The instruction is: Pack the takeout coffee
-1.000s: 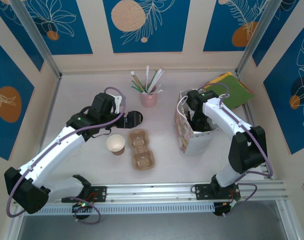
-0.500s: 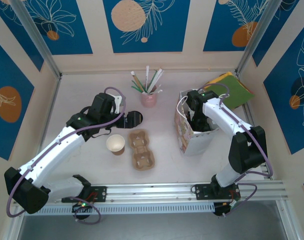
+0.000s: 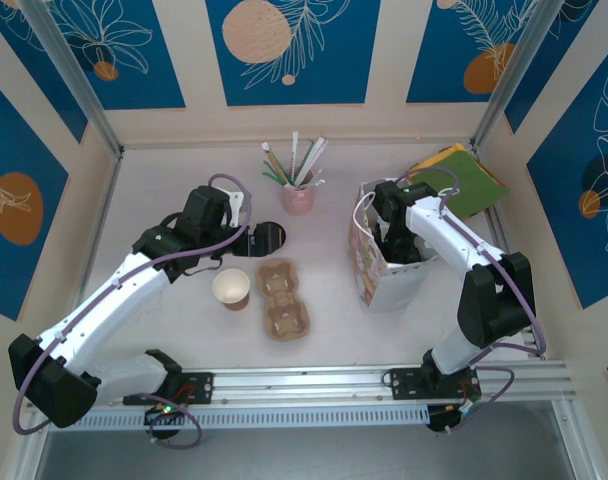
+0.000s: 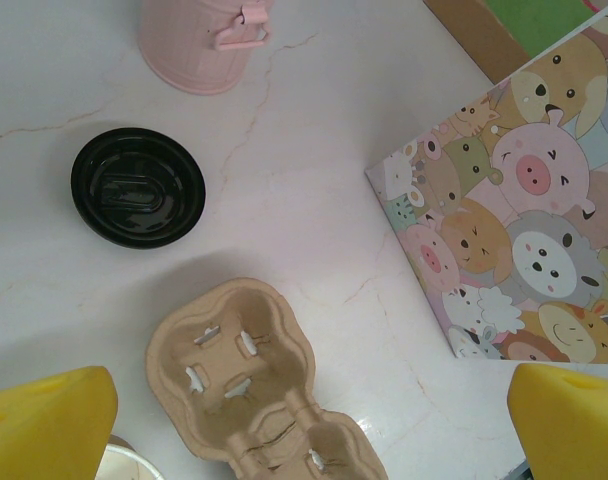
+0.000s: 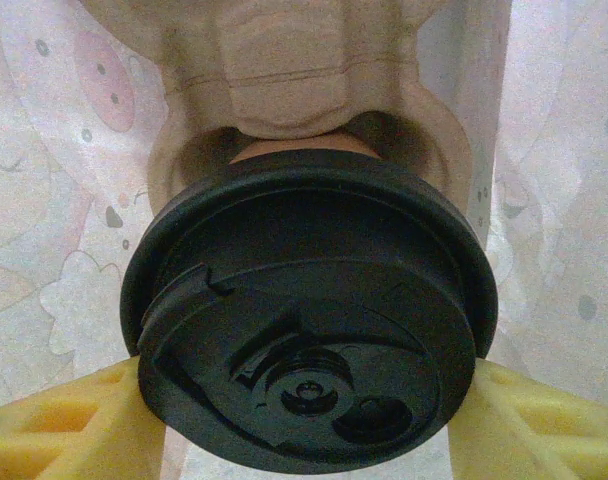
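The takeout coffee (image 5: pixel 309 320), a brown paper cup under a round black lid, is inside the animal-print paper bag (image 3: pixel 369 262). My right gripper (image 5: pixel 304 425) is shut on it, a yellow finger (image 5: pixel 64 425) pressed on each side just under the lid. The cup's base points at a slot of a moulded pulp tray (image 5: pixel 284 60) inside the bag; whether it is seated I cannot tell. In the top view my right gripper (image 3: pixel 392 238) reaches down into the bag. My left gripper (image 4: pixel 314 430) hangs open over the table, holding nothing.
On the table lie a loose black lid (image 4: pixel 137 186), a two-slot pulp carrier (image 4: pixel 254 380) and a lidless brown cup (image 3: pixel 231 288). A pink cup of straws and stirrers (image 3: pixel 297 195) stands at the back. Green and yellow sheets (image 3: pixel 459 178) lie behind the bag.
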